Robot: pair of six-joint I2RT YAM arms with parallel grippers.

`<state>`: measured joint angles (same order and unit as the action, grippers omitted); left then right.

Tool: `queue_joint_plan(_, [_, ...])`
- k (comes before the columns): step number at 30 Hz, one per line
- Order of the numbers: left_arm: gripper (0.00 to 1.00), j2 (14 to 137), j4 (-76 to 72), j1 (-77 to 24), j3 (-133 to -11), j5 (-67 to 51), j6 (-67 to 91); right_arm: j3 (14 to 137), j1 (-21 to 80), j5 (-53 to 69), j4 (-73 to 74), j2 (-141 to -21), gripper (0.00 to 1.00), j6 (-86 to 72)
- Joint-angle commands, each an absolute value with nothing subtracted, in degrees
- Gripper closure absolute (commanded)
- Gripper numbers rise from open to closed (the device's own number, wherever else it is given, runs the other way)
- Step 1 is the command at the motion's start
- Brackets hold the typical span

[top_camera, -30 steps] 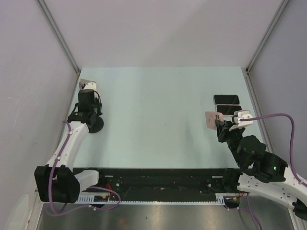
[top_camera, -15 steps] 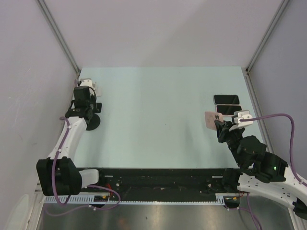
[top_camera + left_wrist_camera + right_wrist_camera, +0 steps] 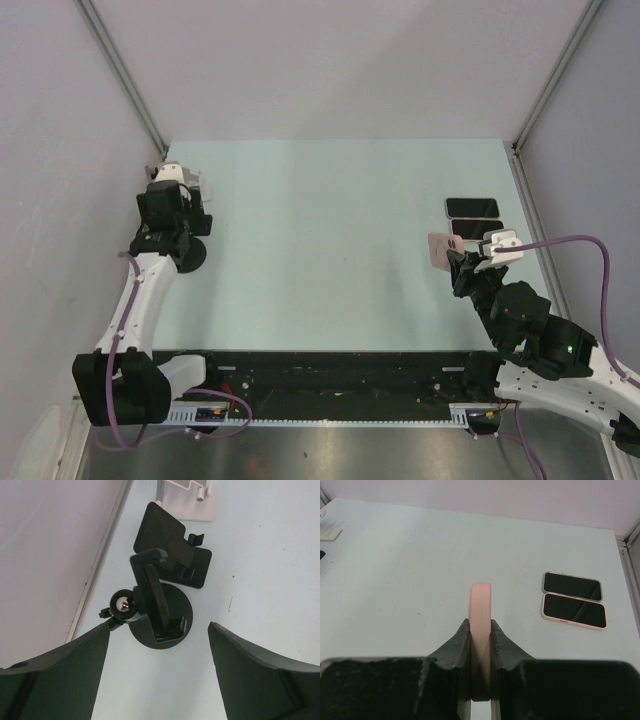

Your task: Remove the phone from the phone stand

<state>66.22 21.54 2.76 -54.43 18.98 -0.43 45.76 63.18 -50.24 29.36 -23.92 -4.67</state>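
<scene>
While the right gripper (image 3: 481, 630) stands over the right side of the table (image 3: 330, 230), its jaws are clamped on the pink phone (image 3: 481, 610), which it holds on edge, one thin side facing the wrist camera. In the top view this phone shows tilted off the surface, near the right edge and about midway between the near and far edges.

Two more phones lie flat with screens up just beyond it, towards the right edge. A grey-cased phone (image 3: 572, 586) is the farther one, and a pink-cased phone (image 3: 575, 611) lies just beside it, their long sides almost touching.

Across the table, near the left edge, stands the black phone stand (image 3: 162, 605): a round base, an upright arm with a shiny ball joint, and a flat cradle plate with small hooks. It is well apart from the held phone.

Above the stand hangs the left gripper (image 3: 159, 630), its jaws spread wide and gripping nothing. In the wrist view the stand shows between the two black fingers (image 3: 250, 665), with bare table on either side of the base. A small lever at the ball joint comes very near the other finger; whether they touch I cannot tell.

Just past the stand, by the far left corner, lies a white object (image 3: 187, 502).
</scene>
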Motion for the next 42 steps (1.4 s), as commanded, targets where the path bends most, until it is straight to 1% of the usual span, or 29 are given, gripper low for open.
queue_joint_plan(1, [0.11, 61.54, 20.56, 2.99, -54.84, 18.99, -0.53, 46.41, 63.54, -51.68, 24.53, -24.34, 1.00, -3.96])
queue_joint_plan(4, [0.04, 58.46, 20.57, 2.11, -55.19, 17.32, -0.35, 46.41, 63.46, -50.45, 23.47, -24.61, 1.00, -4.39])
queue_joint_plan(5, [0.02, 57.58, 20.57, 1.07, -55.28, 14.53, -0.44, 46.41, 63.54, -50.01, 23.29, -24.87, 1.00, -4.57])
queue_joint_plan(7, [0.00, 54.68, 20.48, -1.13, -55.46, 11.27, -1.49, 46.41, 63.46, -49.57, 22.85, -25.14, 1.00, -5.62])
queue_joint_plan(9, [0.00, 53.09, 20.22, -6.04, -55.81, 8.88, -2.98, 46.84, 63.28, -49.31, 22.76, -26.01, 1.00, -6.94])
queue_joint_plan(15, [0.00, 48.26, 16.45, -23.01, -54.93, 11.15, -4.13, 49.21, 61.44, -47.29, 23.73, -29.09, 1.00, -14.31])
queue_joint_plan(20, [0.00, 48.69, 11.79, -36.44, -53.62, 10.99, -1.15, 51.33, 57.84, -42.38, 26.80, -33.31, 1.00, -20.82])
queue_joint_plan(22, [0.00, 50.44, 9.85, -40.41, -52.48, 10.81, 0.61, 51.68, 54.68, -40.09, 27.85, -34.54, 1.00, -24.16])
queue_joint_plan(23, [0.00, 51.23, 7.32, -45.22, -51.95, 11.59, 1.22, 51.77, 53.54, -37.12, 27.95, -35.50, 1.00, -25.39])
queue_joint_plan(24, [0.00, 52.98, 5.90, -47.70, -51.07, 12.38, 0.45, 51.77, 50.57, -35.35, 28.12, -35.86, 1.00, -26.88])
queue_joint_plan(25, [0.00, 53.95, 4.50, -50.33, -50.80, 15.18, 0.18, 51.77, 49.06, -33.50, 28.39, -36.29, 1.00, -29.16])
queue_joint_plan(26, [0.00, 55.10, 1.52, -55.23, -50.54, 16.34, -1.13, 51.77, 47.13, -29.22, 28.56, -37.17, 1.00, -30.48])
queue_joint_plan(27, [0.00, 57.46, 0.28, -57.55, -50.19, 17.30, -3.58, 51.77, 45.37, -26.74, 28.65, -37.61, 1.00, -31.63])
queue_joint_plan(28, [0.00, 58.44, -2.00, -59.83, -49.84, 18.45, -4.91, 51.77, 41.52, -24.37, 29.00, -38.14, 1.00, -33.99])
queue_joint_plan(29, [0.00, 59.32, -6.46, -63.77, -49.31, 20.63, -6.40, 51.77, 39.57, -19.39, 29.09, -38.49, 1.00, -34.88])
queue_joint_plan(30, [0.00, 60.98, -8.42, -65.55, -48.78, 21.09, -9.11, 51.77, 37.81, -17.07, 29.27, -39.37, 1.00, -35.76])
queue_joint_plan(31, [0.00, 61.69, -10.44, -66.96, -47.91, 21.62, -10.01, 51.77, 34.31, -14.88, 29.79, -39.64, 1.00, -36.64])
queue_joint_plan(35, [0.00, 65.65, -21.50, -70.66, -45.09, 19.25, -11.60, 51.77, 28.32, -5.04, 30.32, -41.31, 1.00, -41.03])
queue_joint_plan(38, [0.00, 70.39, -25.47, -72.85, -44.65, 18.37, -14.23, 51.59, 26.64, -2.12, 29.88, -41.92, 1.00, -42.36])
queue_joint_plan(42, [0.00, 78.37, -29.26, -75.58, -46.22, 21.34, -17.83, 51.24, 26.54, -0.62, 29.27, -42.54, 1.00, -44.12])
